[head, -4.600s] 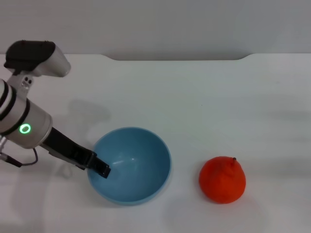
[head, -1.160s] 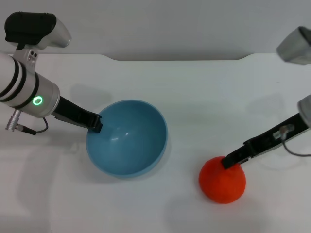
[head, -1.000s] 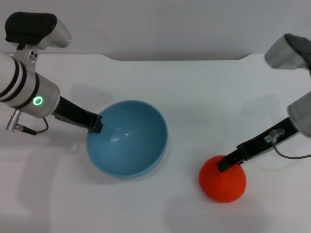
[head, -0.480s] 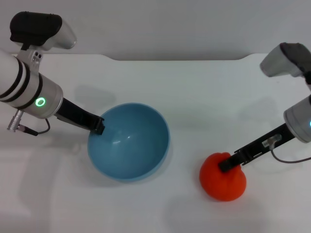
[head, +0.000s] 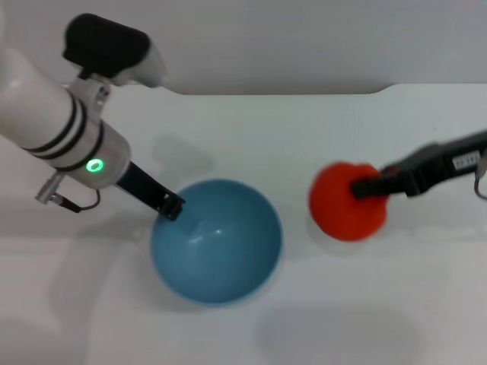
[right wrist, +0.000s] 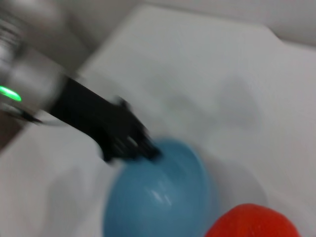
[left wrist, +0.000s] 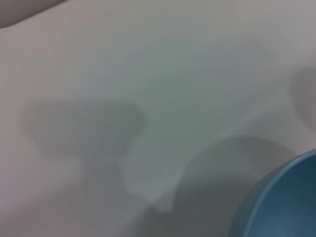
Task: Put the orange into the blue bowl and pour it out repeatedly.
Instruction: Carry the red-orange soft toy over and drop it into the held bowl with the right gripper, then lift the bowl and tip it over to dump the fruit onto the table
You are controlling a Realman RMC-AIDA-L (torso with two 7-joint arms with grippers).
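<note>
Head view gives me the full layout: right gripper (head: 367, 187) is clamped on the orange (head: 344, 201), holding it up off the table (head: 319, 129), just right of the bowl (head: 217, 240) and not over it. Left gripper (head: 172, 207) pinches the bowl's rim on its far-left side; bowl sits mouth-up, roughly level. Right arm comes in nearly horizontal from the right.

Right wrist view shows the left gripper (right wrist: 129, 142) on the bowl rim (right wrist: 163, 192) and the orange (right wrist: 254, 222) close to the camera.

Left wrist view shows only a slice of the bowl (left wrist: 281, 202) and table.

Can't tell which way the orange's stem points.
</note>
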